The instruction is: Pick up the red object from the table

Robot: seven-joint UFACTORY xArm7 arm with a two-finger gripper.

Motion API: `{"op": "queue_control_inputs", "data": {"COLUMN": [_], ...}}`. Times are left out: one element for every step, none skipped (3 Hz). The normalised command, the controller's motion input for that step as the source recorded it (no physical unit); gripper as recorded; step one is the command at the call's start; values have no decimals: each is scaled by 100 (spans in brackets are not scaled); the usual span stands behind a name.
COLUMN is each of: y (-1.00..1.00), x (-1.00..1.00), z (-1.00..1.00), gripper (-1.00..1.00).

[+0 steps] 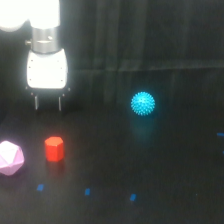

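Observation:
The red object (pixel 54 149) is a small bright red-orange faceted block standing on the black table (pixel 150 165), toward the exterior view's left. My gripper (pixel 48 103) hangs above and slightly behind it, its white body overexposed. Two thin dark fingers (pixel 36 101) point straight down with a clear gap between them and nothing held. The fingertips stop well above the block, not touching it.
A pale pink polyhedron (pixel 10 158) lies at the far left, close beside the red block. A spiky cyan ball (pixel 143 104) sits right of centre. Tiny blue marks (pixel 87 191) dot the near table surface. A dark curtain hangs behind.

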Motion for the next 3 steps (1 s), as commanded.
{"op": "queue_control_inputs", "data": {"y": [-86,-14,-100], "x": [-16,-48,-7], "z": [52,-27,-65], "gripper": [100,100,100]}}
